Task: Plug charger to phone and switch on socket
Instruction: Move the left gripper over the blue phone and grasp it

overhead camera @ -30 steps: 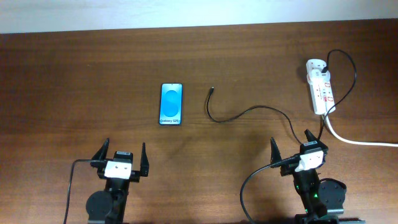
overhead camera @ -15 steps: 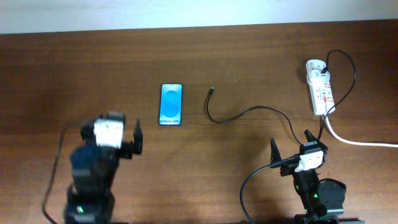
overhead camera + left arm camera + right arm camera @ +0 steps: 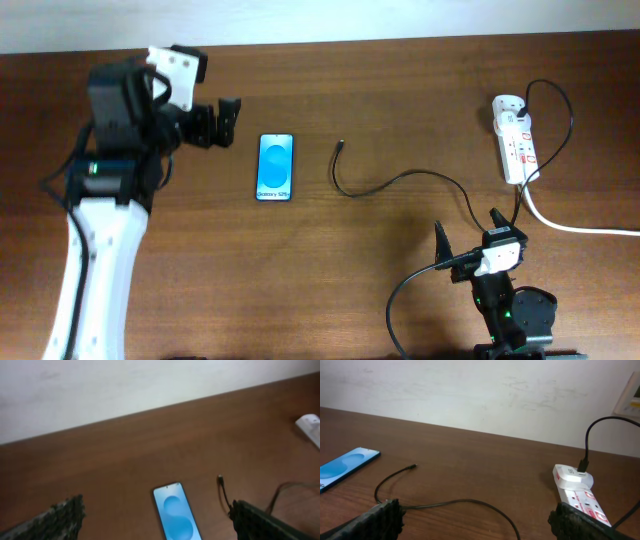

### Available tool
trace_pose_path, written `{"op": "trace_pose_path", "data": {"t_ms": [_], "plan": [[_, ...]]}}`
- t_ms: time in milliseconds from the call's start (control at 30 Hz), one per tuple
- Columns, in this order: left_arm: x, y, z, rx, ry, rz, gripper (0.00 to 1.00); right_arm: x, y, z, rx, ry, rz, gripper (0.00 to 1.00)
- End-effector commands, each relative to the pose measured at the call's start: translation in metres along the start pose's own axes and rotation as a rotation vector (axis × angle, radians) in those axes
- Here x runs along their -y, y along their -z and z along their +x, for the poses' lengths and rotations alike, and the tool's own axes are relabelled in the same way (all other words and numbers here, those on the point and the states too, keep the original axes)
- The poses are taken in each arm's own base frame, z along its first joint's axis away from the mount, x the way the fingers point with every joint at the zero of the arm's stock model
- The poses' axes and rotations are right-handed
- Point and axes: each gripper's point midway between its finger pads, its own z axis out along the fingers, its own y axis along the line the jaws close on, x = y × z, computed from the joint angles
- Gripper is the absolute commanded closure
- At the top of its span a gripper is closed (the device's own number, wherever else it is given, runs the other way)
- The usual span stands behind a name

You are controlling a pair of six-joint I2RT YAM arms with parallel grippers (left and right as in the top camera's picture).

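The phone [image 3: 276, 167] lies flat, blue screen up, left of the table's middle. The charger [image 3: 390, 180] is a thin black cable; its plug tip [image 3: 341, 146] lies free on the wood just right of the phone. The cable curves right toward the socket [image 3: 515, 140], a white power strip at the far right. My left gripper [image 3: 215, 122] is open and empty, raised to the left of the phone's far end. The left wrist view shows the phone [image 3: 176, 519] and the plug tip [image 3: 220, 480] between the open fingers [image 3: 157, 505]. My right gripper [image 3: 468, 232] is open and empty at the front right.
The socket's thick white cord [image 3: 580, 227] runs off the right edge. The right wrist view shows the socket [image 3: 580, 492], the charger cable [image 3: 470, 502] and the phone [image 3: 345, 466]. A pale wall borders the table's far edge [image 3: 320, 40].
My left arm has lifted from its front-left rest and swung forward to the far left, beside the phone. The right arm, phone, charger and socket have not moved.
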Motion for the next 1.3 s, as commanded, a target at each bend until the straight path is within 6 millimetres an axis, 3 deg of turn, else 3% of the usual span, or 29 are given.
{"op": "trace_pose_path", "data": {"t_ms": [0,133,267,367,567,767,867,1133,1200,1267], "plan": [[0.001,-0.034,0.012,-0.103,0.052,0.083,0.01,-0.003,0.000,0.002,-0.004,0.002,-0.012,0.02],[0.024,-0.047,0.050,-0.245,0.129,0.229,0.01,-0.003,0.000,0.002,-0.004,0.002,-0.012,0.02],[0.020,-0.055,0.065,-0.309,0.213,0.201,0.01,-0.003,0.000,0.002,-0.004,0.002,-0.012,0.02],[-0.005,-0.077,0.092,-0.405,0.372,0.008,0.01,-0.003,0.000,0.002,-0.004,0.002,-0.012,0.02],[0.017,-0.135,0.130,-0.504,0.293,-0.199,0.01,-0.003,0.000,0.002,-0.004,0.002,-0.012,0.02],[0.045,-0.187,0.178,-0.591,0.316,-0.185,0.01,-0.003,0.000,0.002,-0.004,0.002,-0.012,0.02],[0.054,-0.204,0.201,-0.634,0.295,-0.182,0.01,-0.003,0.000,0.002,-0.004,0.002,-0.012,0.02],[0.061,-0.213,0.223,-0.681,0.280,-0.181,0.01,-0.003,0.000,0.002,-0.004,0.002,-0.012,0.02],[0.056,-0.212,0.222,-0.679,0.271,-0.208,0.01,-0.003,0.000,0.002,-0.004,0.002,-0.012,0.02],[0.047,-0.207,0.208,-0.677,0.251,-0.258,0.01,-0.003,0.000,0.002,-0.004,0.002,-0.012,0.02]]}}
